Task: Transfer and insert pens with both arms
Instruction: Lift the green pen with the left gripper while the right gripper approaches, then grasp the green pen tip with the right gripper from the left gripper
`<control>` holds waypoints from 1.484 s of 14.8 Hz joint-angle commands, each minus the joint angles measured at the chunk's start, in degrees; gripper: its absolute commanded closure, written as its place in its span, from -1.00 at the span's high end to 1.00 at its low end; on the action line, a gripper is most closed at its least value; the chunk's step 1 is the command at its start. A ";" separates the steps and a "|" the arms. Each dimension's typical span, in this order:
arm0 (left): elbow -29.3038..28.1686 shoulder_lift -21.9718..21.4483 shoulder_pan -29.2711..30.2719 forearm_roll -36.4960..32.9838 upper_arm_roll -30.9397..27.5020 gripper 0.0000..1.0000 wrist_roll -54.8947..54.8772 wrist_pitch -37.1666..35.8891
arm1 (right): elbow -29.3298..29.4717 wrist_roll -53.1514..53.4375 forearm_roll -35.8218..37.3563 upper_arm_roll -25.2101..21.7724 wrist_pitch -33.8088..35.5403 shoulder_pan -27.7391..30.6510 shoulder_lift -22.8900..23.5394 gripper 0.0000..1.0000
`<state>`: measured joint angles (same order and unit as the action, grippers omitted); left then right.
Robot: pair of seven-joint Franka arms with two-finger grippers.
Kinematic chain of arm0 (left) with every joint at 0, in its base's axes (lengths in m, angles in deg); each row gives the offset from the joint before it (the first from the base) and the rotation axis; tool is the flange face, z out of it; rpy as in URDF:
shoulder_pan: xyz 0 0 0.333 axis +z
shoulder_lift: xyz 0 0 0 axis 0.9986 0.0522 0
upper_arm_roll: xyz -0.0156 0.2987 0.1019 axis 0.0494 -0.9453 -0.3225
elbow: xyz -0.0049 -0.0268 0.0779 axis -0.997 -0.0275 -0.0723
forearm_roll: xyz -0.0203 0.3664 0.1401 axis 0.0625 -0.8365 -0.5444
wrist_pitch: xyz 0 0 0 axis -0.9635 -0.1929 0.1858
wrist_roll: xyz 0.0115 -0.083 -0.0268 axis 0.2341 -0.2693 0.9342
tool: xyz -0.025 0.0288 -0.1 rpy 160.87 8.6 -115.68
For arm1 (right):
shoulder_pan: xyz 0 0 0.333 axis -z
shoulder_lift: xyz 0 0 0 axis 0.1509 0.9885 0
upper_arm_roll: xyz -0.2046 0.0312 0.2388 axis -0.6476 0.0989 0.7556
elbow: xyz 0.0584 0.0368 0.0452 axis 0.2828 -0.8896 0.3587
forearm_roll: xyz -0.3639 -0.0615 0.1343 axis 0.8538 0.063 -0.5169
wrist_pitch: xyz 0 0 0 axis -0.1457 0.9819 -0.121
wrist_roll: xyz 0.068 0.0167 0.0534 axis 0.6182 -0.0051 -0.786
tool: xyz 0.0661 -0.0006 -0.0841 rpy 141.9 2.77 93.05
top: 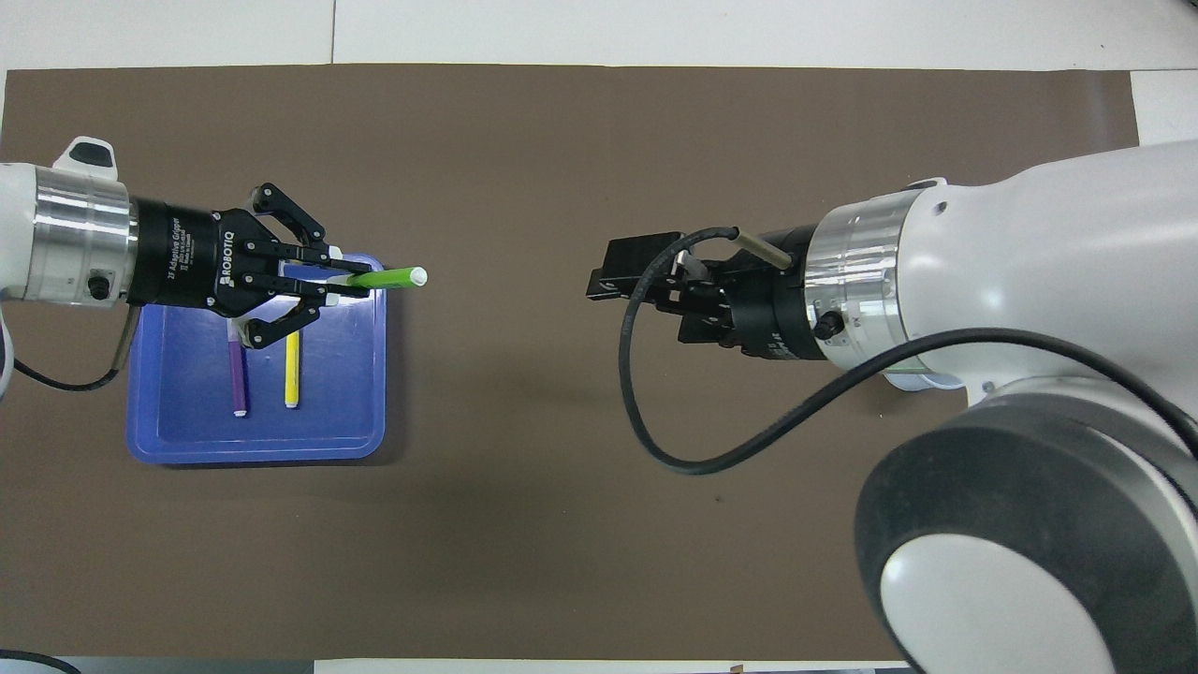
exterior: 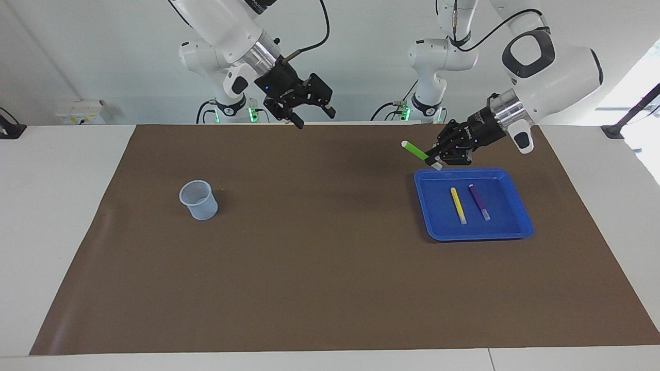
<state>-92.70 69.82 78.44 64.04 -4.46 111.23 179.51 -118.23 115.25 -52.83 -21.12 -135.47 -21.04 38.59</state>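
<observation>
Green pen (exterior: 415,150) pinched by the left gripper (exterior: 432,157) near its lower pale end, raised in the air and tilted, upper pale tip pointing toward the right arm's end of the table. Held near the tray's (exterior: 521,206) edge facing the right arm. In the overhead view, pen (top: 384,278) jutting out past the closed fingers (top: 323,281) toward the right gripper (top: 618,277).

Below the left gripper, in the blue tray: yellow pen (exterior: 458,205) and purple pen (exterior: 479,202), lying side by side, close but apart, pale ends pointing away from the robots.

Right gripper (exterior: 314,114) up in the air over the brown mat (exterior: 319,257), well apart from the left one, fingers spread, holding nothing. Turned toward the left gripper in the overhead view, with bare mat between the two.

Under and out from the right gripper, toward the right arm's end: translucent cup (exterior: 197,199), upright on the mat, well apart from the tray.
</observation>
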 commanded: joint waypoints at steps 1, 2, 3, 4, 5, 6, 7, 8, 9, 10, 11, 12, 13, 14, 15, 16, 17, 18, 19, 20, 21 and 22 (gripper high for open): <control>-6.27 -3.99 -2.24 4.92 -0.01 -1.00 3.38 5.28 | -0.72 0.04 -1.97 3.28 -2.67 0.93 -0.13 1.00; -7.59 -4.78 -2.24 7.20 -0.01 -1.00 3.38 6.16 | -0.37 -0.31 -1.88 4.42 -3.54 0.93 0.65 1.00; -8.56 -5.31 -2.59 8.88 0.17 -1.00 3.38 7.47 | -0.28 -0.49 -1.79 6.26 -6.16 1.02 1.70 1.00; -8.74 -5.58 -3.55 9.68 0.17 -1.00 3.38 8.10 | -0.02 -0.49 -1.62 7.41 -7.84 1.02 2.93 1.00; -8.74 -5.93 -4.00 10.21 0.17 -1.00 3.38 8.19 | 0.25 -0.49 -1.27 8.12 -8.81 1.02 4.08 1.00; -8.74 -5.93 -4.61 10.39 0.17 -1.00 3.38 8.19 | 0.60 -0.49 -1.00 9.17 -9.69 1.02 4.96 1.00; -8.74 -6.02 -5.83 10.39 0.17 -1.00 3.38 8.19 | 0.69 -0.49 -0.83 10.48 -11.01 0.93 5.66 1.00; -9.01 -6.45 -6.11 10.48 0.17 -1.00 3.38 8.19 | 0.60 -0.41 -0.21 11.19 -11.98 0.84 6.19 1.00; -9.88 -6.89 -6.11 11.70 0.17 -1.00 3.38 8.19 | 0.60 0.12 0.66 11.90 -12.33 0.84 6.63 1.00; -10.32 -7.59 -6.11 13.10 0.00 -1.00 3.38 8.19 | 0.60 0.47 1.37 12.69 -13.12 0.58 6.90 1.00; -11.11 -8.04 -6.11 13.37 -0.01 -1.00 3.30 8.19 | 0.43 0.91 1.63 13.39 -14.09 0.41 6.99 1.00; -11.55 -8.30 -6.11 13.38 -0.01 -1.00 3.21 8.19 | 0.34 1.44 1.90 14.09 -14.36 0.40 6.90 1.00; -11.82 -8.56 -6.11 13.38 -0.01 -1.00 3.21 8.10 | 0.34 2.05 2.77 14.45 -14.53 0.32 6.99 1.00; -12.26 -8.83 -6.11 13.38 -0.01 -1.00 2.86 8.10 | 0.34 2.58 3.65 14.63 -14.80 0.23 6.90 1.00; -12.61 -9.00 -5.94 13.38 -0.01 -1.00 2.68 7.93 | 0.34 2.93 4.27 15.32 -15.15 0.23 6.90 1.00; -12.79 -9.27 -5.76 13.38 -0.01 -1.00 2.42 7.93 | 0.42 3.11 5.49 15.94 -15.32 0.23 6.90 1.00; -12.79 -9.36 -5.58 13.38 -0.01 -1.00 2.16 7.67 | 0.42 3.28 6.98 16.03 -15.33 0.23 6.99 1.00; -12.87 -9.44 -5.50 13.38 -0.01 -1.00 2.15 7.66 | 0.42 3.55 8.22 16.03 -15.67 0.23 6.99 1.00; -13.14 -9.45 -5.50 13.38 -0.01 -1.00 2.07 7.66 | 0.51 3.72 9.27 16.03 -15.94 0.23 7.07 1.00; -13.23 -9.53 -5.41 13.38 -0.01 -1.00 1.80 7.49 | 0.51 3.81 10.50 16.03 -16.55 0.32 7.25 1.00; -13.49 -9.88 -5.41 13.38 -0.09 -1.00 1.45 7.49 | 0.51 3.73 11.04 15.95 -17.51 0.40 7.43 1.00; -13.75 -10.06 -5.41 13.38 -0.09 -1.00 1.28 7.49 | 0.60 3.73 11.04 15.95 -18.13 0.58 7.51 1.00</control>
<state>-103.65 62.17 73.09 76.11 -4.23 113.81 186.21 -118.05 117.80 -43.55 -5.62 -152.00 -21.07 45.51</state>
